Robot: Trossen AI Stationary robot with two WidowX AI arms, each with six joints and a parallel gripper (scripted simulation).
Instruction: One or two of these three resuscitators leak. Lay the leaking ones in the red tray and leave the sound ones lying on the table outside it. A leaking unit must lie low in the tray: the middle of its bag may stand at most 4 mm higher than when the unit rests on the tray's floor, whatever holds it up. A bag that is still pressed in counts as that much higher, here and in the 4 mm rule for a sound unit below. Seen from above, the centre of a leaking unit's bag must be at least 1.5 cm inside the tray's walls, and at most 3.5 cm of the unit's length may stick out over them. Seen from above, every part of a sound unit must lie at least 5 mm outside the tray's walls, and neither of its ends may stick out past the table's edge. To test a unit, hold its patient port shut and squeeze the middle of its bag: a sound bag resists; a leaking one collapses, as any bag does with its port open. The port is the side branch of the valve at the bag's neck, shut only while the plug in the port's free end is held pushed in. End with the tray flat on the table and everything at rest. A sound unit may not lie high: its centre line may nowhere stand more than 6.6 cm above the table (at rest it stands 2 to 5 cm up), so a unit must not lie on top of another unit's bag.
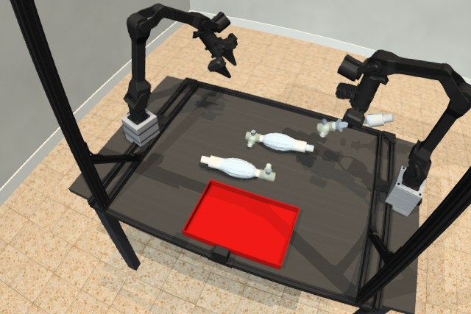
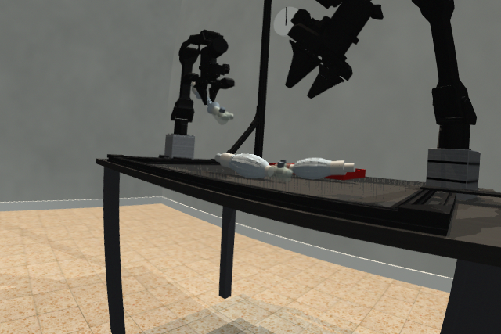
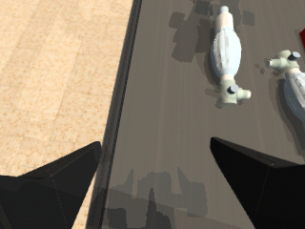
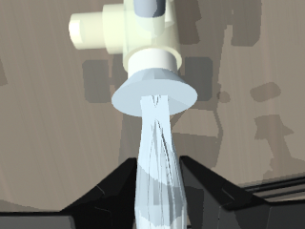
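Right end effector [image 1: 352,122] [image 2: 208,100] [image 4: 158,159] gripped a resuscitator's [image 1: 376,119] [image 2: 221,113] [image 4: 157,129] squashed bag aloft | left end effector [image 1: 232,70] [image 2: 298,91] [image 3: 156,143] gaped empty | two units lay at twelve o'clock of red tray [image 1: 243,223] [image 2: 355,174], outside | placing remained, nothing trayed

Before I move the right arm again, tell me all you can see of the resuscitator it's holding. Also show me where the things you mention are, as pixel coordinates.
The pale-blue, translucent-looking resuscitator [image 1: 374,119] [image 2: 213,108] [image 4: 159,191] hangs above the table, its creased bag pinched narrow between the right gripper's fingers. A flared collar meets a pale-green valve with side branch and blue-grey knob; a white cylindrical end piece lies beyond the fingers. Nothing else appears to touch it.
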